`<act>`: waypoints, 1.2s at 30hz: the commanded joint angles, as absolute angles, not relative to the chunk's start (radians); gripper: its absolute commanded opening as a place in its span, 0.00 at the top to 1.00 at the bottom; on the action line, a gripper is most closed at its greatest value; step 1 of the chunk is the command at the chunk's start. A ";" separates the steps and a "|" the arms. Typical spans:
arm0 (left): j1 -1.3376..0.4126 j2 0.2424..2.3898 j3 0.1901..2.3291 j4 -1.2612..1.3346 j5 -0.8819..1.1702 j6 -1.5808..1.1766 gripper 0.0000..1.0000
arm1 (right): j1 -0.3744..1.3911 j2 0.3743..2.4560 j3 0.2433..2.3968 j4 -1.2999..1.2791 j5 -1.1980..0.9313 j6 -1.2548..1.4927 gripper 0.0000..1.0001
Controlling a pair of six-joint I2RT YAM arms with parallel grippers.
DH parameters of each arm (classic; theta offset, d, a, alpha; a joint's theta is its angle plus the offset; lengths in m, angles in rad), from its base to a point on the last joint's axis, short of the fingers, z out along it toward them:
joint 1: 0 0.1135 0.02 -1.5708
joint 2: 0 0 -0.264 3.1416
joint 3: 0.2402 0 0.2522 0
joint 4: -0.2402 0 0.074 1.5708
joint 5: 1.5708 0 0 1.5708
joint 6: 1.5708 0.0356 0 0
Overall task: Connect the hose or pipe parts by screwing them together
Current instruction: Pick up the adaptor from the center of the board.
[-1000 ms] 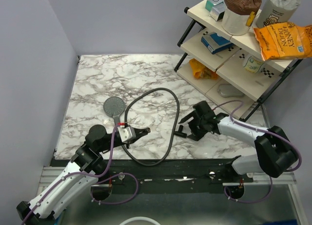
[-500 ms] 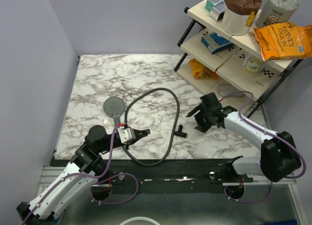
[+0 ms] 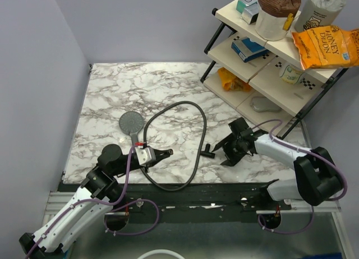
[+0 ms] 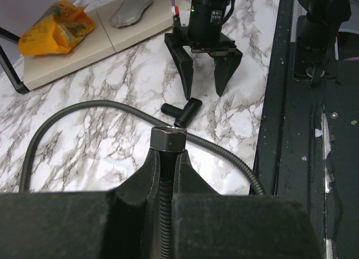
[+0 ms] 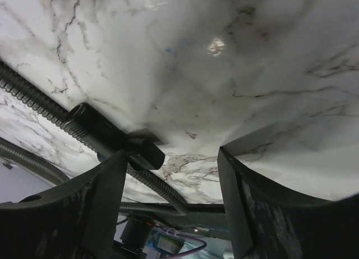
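The dark grey shower head lies face up on the marble, its handle pointing toward my left wrist. The black hose loops across the table. My left gripper is shut on the hose just behind its end nut, which sticks out past the fingertips. A small black T-shaped fitting lies beside the hose. My right gripper is open, low over the table, with its left finger next to the fitting and nothing between the fingers.
A black-framed shelf rack stands at the back right, holding an orange snack bag, boxes and a grey mouse-like object. An orange packet lies on its lowest board. The black rail marks the near table edge.
My right gripper lifted back toward the shelf, then came down again beside the T-shaped fitting, its jaws slightly narrower. The left gripper and hose nut have not moved.
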State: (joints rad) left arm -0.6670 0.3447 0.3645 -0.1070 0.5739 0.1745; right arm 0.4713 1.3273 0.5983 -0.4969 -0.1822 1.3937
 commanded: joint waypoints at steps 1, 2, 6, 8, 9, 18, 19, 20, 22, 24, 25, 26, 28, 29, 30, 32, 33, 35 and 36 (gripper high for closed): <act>-0.660 0.334 0.387 -0.087 0.601 0.176 1.00 | 0.505 1.394 0.655 -0.483 -0.236 1.436 0.26; -0.661 0.334 0.385 -0.087 0.603 0.175 1.00 | 0.509 1.407 0.657 -0.468 -0.235 1.460 0.26; -0.660 0.330 0.382 -0.089 0.604 0.176 1.00 | 0.520 1.452 0.675 -0.451 -0.230 1.483 0.26; -0.660 0.330 0.383 -0.094 0.604 0.181 1.00 | 0.526 1.474 0.689 -0.445 -0.236 1.486 0.26; -0.660 0.328 0.383 -0.095 0.604 0.184 1.00 | 0.529 1.491 0.695 -0.442 -0.236 1.488 0.27; -0.660 0.301 0.380 -0.113 0.589 0.186 1.00 | 0.515 1.601 0.833 -0.494 -0.161 1.413 0.46; -0.660 0.295 0.383 -0.120 0.586 0.187 1.00 | 0.511 1.611 0.844 -0.503 -0.160 1.402 0.52; -0.660 0.291 0.385 -0.130 0.586 0.190 1.00 | 0.502 1.624 0.853 -0.514 -0.152 1.390 0.59; -0.660 0.284 0.388 -0.138 0.586 0.189 1.00 | 0.497 1.635 0.864 -0.515 -0.153 1.388 0.67; -0.661 0.281 0.388 -0.141 0.586 0.189 1.00 | 0.495 1.652 0.874 -0.515 -0.155 1.385 0.67; -0.660 0.279 0.390 -0.141 0.586 0.189 1.00 | 0.495 1.658 0.885 -0.517 -0.156 1.384 0.67; -0.660 0.279 0.390 -0.143 0.586 0.190 1.00 | 0.492 1.666 0.891 -0.520 -0.163 1.372 0.67; -0.661 0.278 0.394 -0.144 0.584 0.190 1.00 | 0.491 1.680 0.920 -0.541 -0.152 1.353 0.69; -0.660 0.276 0.394 -0.144 0.586 0.192 1.00 | 0.491 1.680 0.928 -0.569 -0.129 1.320 0.73; -0.660 0.276 0.396 -0.147 0.584 0.189 1.00 | 0.491 1.677 0.942 -0.593 -0.109 1.296 0.81; -0.660 0.273 0.399 -0.152 0.587 0.189 1.00 | 0.491 1.667 0.992 -0.699 -0.034 1.199 0.83; -0.660 0.272 0.400 -0.152 0.586 0.186 1.00 | 0.491 1.666 1.008 -0.730 -0.016 1.157 0.82; -0.660 0.270 0.400 -0.149 0.589 0.184 1.00 | 0.489 1.684 1.063 -0.847 0.049 1.032 0.83; -0.661 0.270 0.400 -0.143 0.589 0.178 1.00 | 0.491 1.693 1.072 -0.874 0.060 0.988 0.83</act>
State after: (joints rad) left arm -0.6666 0.2844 0.3672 -0.1520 0.5774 0.1825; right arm 0.4953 1.6600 0.9981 -0.6415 -0.0952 1.2190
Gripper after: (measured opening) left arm 0.099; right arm 0.345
